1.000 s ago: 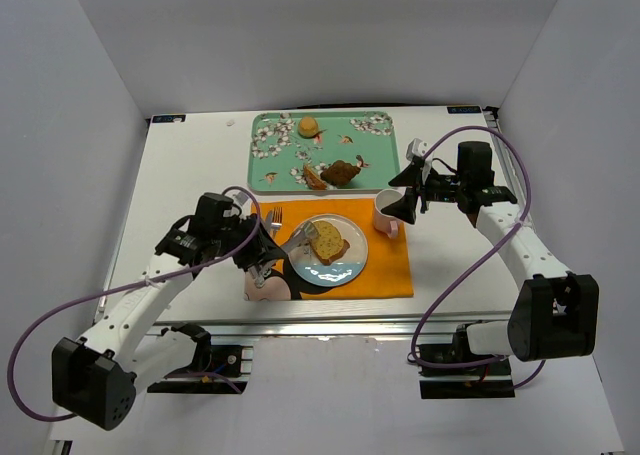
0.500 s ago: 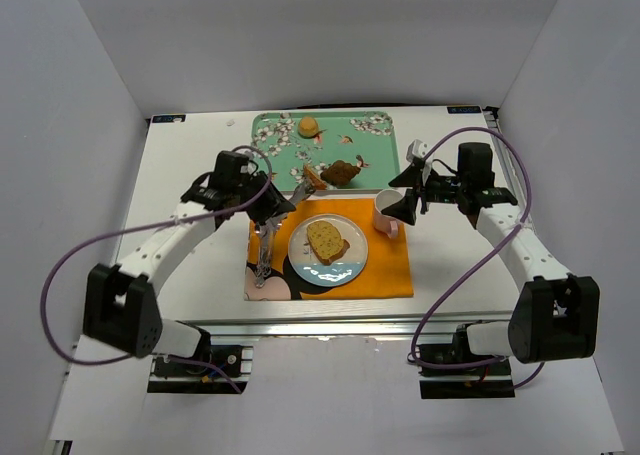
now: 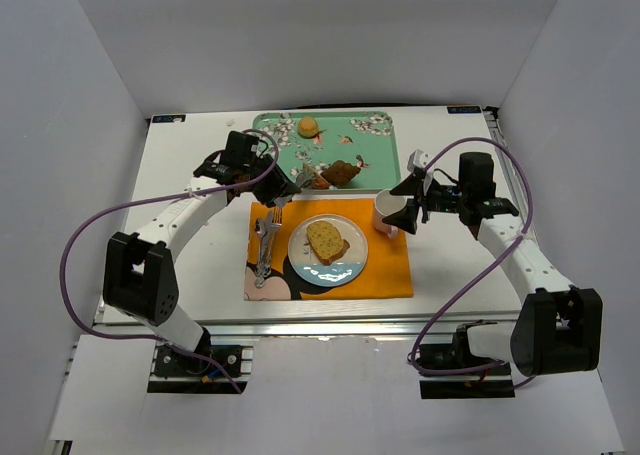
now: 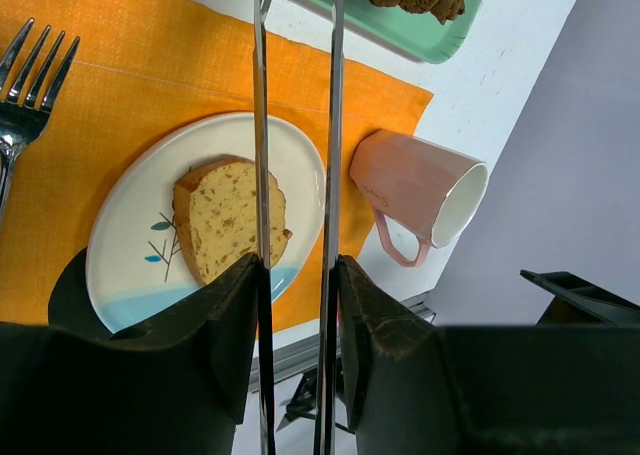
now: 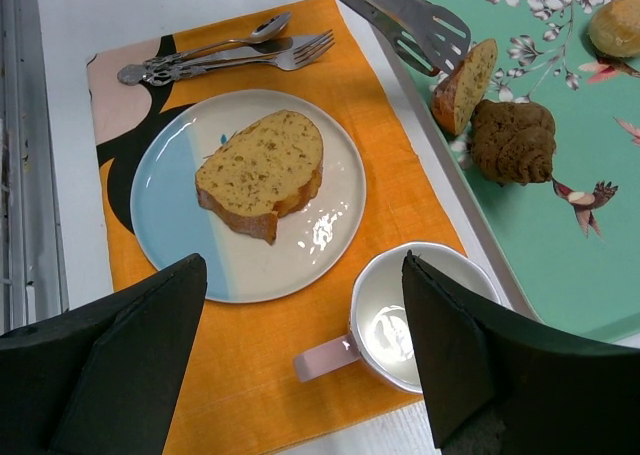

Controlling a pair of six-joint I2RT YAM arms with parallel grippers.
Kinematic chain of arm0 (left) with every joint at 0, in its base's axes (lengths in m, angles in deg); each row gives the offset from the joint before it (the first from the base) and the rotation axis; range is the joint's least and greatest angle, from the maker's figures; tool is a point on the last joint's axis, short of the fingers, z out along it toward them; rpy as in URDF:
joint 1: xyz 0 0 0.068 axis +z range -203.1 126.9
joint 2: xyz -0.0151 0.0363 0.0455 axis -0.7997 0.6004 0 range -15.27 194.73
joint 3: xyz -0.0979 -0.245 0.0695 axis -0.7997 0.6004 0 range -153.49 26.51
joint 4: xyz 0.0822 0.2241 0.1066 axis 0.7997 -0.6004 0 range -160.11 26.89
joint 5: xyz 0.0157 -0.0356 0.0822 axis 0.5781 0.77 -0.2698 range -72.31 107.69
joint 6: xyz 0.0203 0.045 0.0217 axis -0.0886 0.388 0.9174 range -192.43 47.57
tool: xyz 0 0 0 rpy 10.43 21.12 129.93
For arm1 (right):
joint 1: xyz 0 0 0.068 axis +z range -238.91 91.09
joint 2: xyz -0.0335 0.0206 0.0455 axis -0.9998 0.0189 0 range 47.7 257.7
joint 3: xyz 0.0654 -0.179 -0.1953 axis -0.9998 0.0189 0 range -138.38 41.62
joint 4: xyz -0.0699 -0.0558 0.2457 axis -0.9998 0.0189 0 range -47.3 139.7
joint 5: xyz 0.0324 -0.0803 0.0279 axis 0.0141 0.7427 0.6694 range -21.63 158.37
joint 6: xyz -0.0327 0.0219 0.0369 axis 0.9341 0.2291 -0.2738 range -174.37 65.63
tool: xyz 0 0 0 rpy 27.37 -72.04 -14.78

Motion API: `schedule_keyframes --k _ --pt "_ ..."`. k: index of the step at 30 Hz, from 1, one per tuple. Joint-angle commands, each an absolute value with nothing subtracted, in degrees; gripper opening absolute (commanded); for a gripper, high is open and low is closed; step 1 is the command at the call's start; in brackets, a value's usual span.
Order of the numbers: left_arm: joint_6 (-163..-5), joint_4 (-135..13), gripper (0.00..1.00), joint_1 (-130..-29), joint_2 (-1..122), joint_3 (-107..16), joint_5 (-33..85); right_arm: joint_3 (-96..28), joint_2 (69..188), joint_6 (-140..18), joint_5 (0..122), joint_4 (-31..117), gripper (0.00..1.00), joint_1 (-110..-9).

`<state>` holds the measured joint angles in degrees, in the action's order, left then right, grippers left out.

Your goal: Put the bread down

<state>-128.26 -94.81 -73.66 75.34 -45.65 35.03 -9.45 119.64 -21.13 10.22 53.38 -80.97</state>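
Top external view: the left gripper [image 3: 283,187] reaches to the near edge of the floral tray [image 3: 385,153]. It is clamped on metal tongs [image 3: 300,180] whose tips sit at the smaller slice [image 3: 316,179] of bread, presumably so the food is lifted by utensil rather than by bare fingers. The broad slice [image 3: 327,241] lies flat on the plate [image 3: 347,265], which sits on the orange placemat [image 3: 390,270]; that half of the job looks done. The right gripper [image 3: 412,207] hangs just beside the pink mug [image 3: 386,213], likely parked out of the way. Left wrist view: the two tong arms run out along the inner faces of the fingers [image 4: 235,315], parted, with nothing between them along the length shown; their tips are cut off at the top edge. A fork [image 4: 30,75] lies on the mat beside the plate. Right wrist view: the fingers [image 5: 120,365] stand wide apart and empty. The smaller slice stands on edge, tilted beside a brown pastry [image 5: 512,140] at the tray's rim. The slotted tong head is just beside its upper crust; whether it touches cannot be told.
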Motion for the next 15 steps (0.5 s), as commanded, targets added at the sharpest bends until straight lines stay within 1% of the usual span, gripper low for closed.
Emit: schedule_keyframes --k 1,8,15 --pt "-129.4 -95.1 0.45 -73.4 72.4 -47.4 35.3 -9.4 118.5 -20.9 9.9 51.5 0.83 -81.3" --pt "-129.6 -94.3 0.49 -73.2 73.5 -47.5 35.6 -9.9 119.3 -21.7 9.3 50.6 0.83 -81.3" --pt "-130.3 -92.8 0.5 -73.1 74.4 -48.6 36.7 -9.6 119.1 -20.4 9.7 51.7 0.83 -81.3"
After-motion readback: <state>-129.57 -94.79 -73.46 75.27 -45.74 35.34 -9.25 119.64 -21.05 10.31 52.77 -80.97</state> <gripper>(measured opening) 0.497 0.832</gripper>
